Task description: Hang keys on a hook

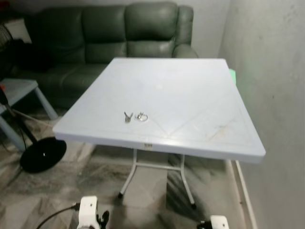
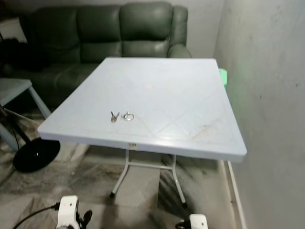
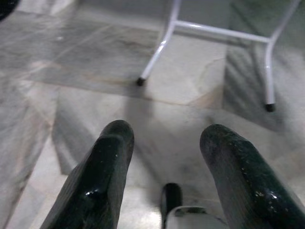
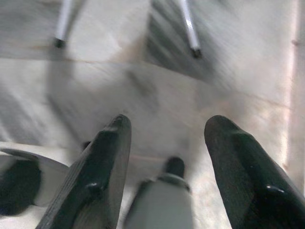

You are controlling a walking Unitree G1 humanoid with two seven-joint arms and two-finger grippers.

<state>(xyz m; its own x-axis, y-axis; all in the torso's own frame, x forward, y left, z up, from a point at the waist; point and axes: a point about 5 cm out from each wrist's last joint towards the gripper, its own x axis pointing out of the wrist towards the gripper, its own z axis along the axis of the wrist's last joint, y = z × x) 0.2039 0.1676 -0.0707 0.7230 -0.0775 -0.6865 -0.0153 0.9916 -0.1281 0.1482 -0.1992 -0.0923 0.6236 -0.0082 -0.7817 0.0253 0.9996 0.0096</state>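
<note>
We see the keys [image 1: 135,117] lying flat on the white folding table [image 1: 190,90], near the table's front edge and left of its middle: a small key with a ring just beside it. Nothing is touching them.

Both our arms hang low, below the table's front edge and well apart from the keys. Left gripper [image 3: 167,143]: fingers [image 3: 102,171] spread, nothing between them, pointing down at the marble floor [image 3: 71,62] in front of the table's white legs [image 3: 157,52]. Right gripper [image 4: 164,138]: fingers [image 4: 238,162] also spread and empty, over the same floor near the table's feet; that view is motion-blurred.

Around the table: a dark green leather sofa [image 1: 109,33] sits behind its far edge, a grey wall [image 1: 271,71] runs along its right side, and a round black stand base [image 1: 43,153] rests on the floor off its front-left corner. A light blue side table [image 1: 19,90] stands further left of the table.
</note>
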